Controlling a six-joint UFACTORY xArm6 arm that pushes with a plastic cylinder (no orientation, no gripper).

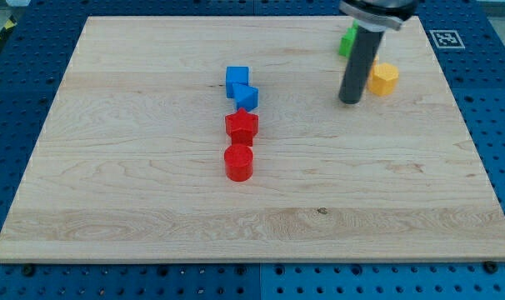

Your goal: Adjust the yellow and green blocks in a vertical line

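Fingerless, my tip (350,101) is a bare rod on the pale wooden board (152,200) near its top right corner, just left of the yellow hexagonal block (384,78). Behind my rod sits the green block (347,41), half hidden. I judge alignment under way; next, nudge yellow leftward beneath green.

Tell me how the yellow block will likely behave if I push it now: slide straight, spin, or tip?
The yellow block looks squat and faceted, so it will probably slide rather than tip or roll. My tip sits just to its left and lower, so an off-centre push may spin it. The wooden board looks smooth, so it will probably move easily.
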